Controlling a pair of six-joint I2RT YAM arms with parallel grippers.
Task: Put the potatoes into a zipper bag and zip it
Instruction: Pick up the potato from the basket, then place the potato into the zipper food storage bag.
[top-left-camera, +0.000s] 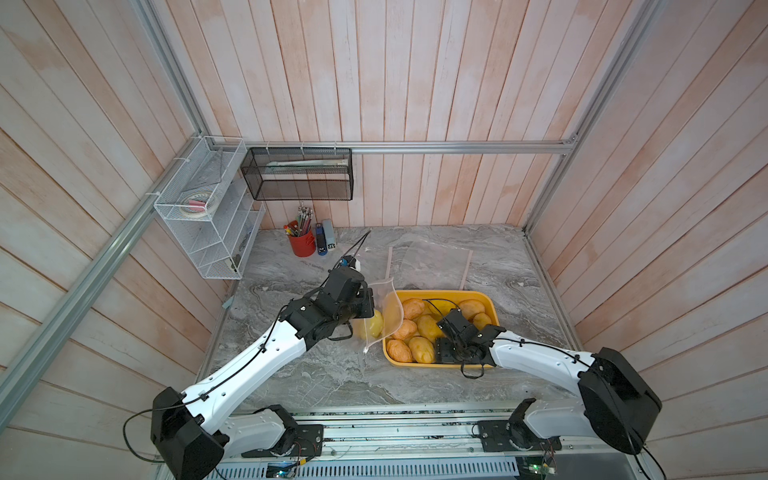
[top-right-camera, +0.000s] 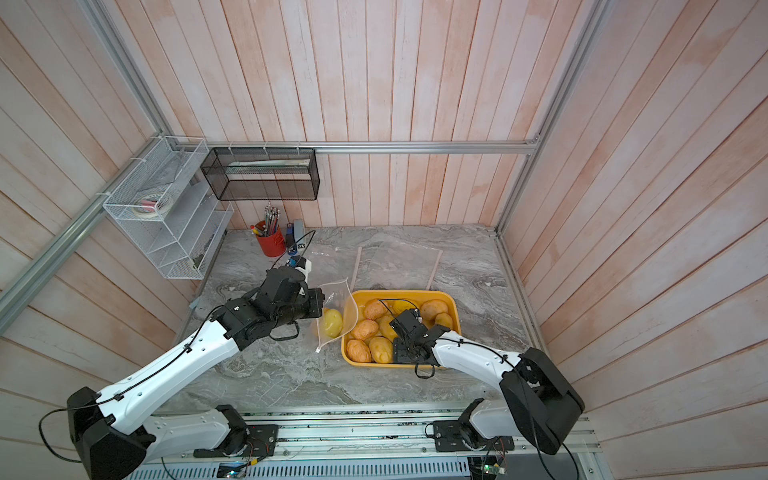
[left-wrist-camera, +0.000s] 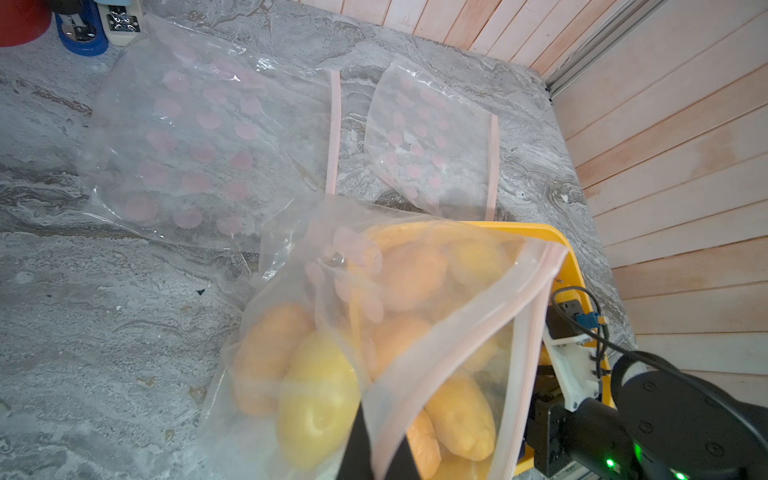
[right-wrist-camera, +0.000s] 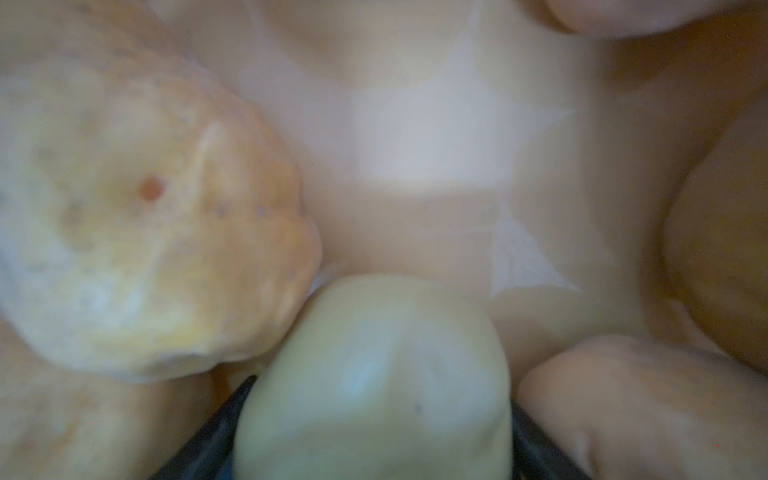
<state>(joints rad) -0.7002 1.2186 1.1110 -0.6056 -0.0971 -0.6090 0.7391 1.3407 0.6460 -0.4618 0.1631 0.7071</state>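
Observation:
A clear zipper bag stands open just left of the yellow tray. My left gripper is shut on the bag's pink-edged rim. One yellow and one tan-orange potato lie inside the bag. Several tan-orange and yellow potatoes fill the tray. My right gripper reaches down among them. Its jaws are shut on a greenish-yellow potato, one finger on each side.
Two spare dotted zipper bags lie flat on the marble table behind the tray. A red pencil cup and staplers stand at the back left. A white wire rack and a black mesh basket hang on the walls.

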